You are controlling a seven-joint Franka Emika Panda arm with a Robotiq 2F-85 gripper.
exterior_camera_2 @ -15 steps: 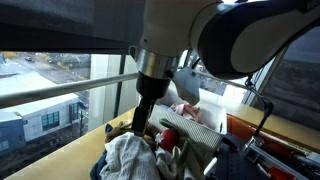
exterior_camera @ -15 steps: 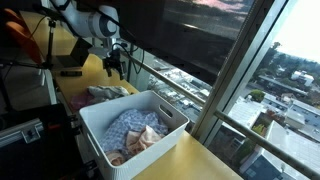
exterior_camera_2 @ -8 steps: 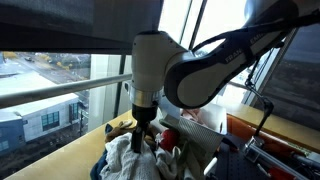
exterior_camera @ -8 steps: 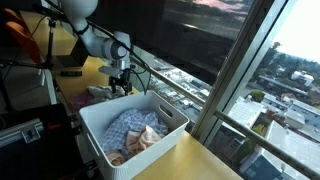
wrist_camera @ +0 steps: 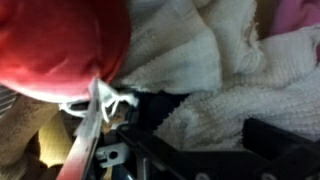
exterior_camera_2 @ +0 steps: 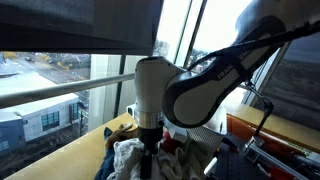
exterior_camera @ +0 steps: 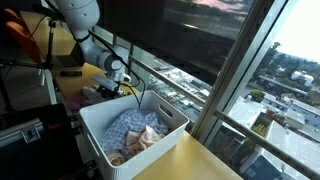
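Gripper low in the heap of clothes, jaws released
I have the jaws spread wide and holding nothing, pressed into the heap on the desk, just beside the far end of the white basket, near the window edge. In the wrist view a red cloth, a white towel and a pink cloth lie right under it.

Daylight through glass, dim indoors

In both exterior views the window glares pale white near the sky and the arm is shaded against it. The wrist view is blurred, smearing the white cloth and red cloth.
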